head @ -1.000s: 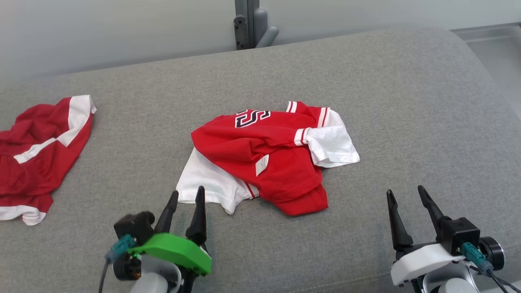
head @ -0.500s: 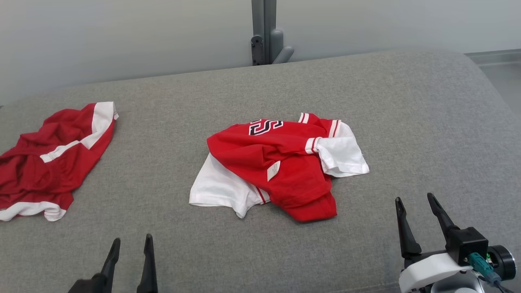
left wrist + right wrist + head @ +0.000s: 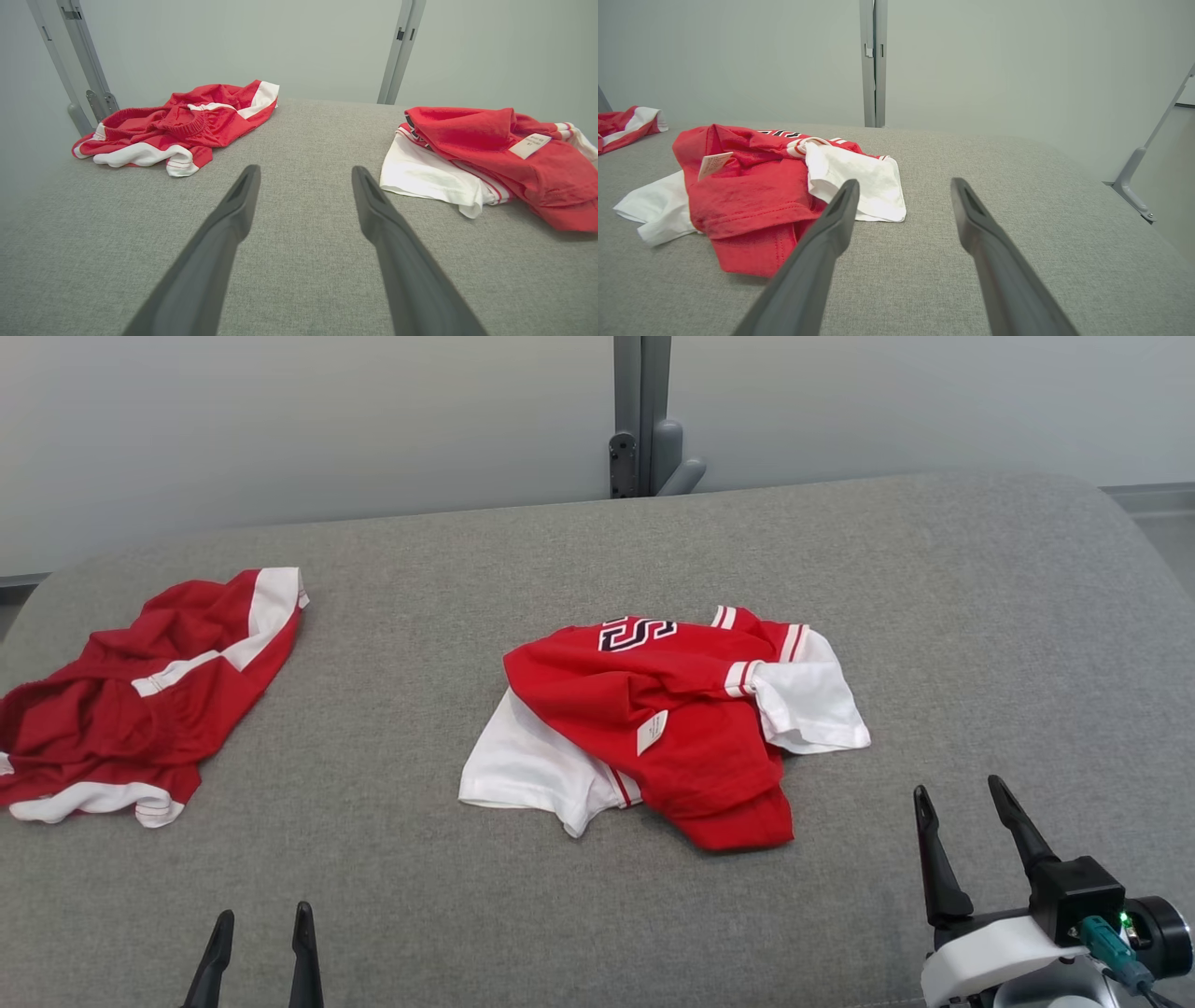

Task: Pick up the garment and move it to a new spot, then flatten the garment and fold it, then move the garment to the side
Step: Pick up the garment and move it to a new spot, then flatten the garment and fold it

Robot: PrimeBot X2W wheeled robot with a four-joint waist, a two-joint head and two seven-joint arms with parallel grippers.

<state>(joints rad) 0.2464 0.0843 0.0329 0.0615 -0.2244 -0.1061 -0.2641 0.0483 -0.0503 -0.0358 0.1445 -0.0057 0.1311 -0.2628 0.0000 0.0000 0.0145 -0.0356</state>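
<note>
- Head cam has re-aimed since 1 s ago: whole scene now sits further right and lower in frame. Cam move, not objects.
- Left end effector (image 3: 262, 912) has pulled back from garment (image 3: 653, 709). Tips were at its white edge; now well apart, low-left at frame bottom.
</note>
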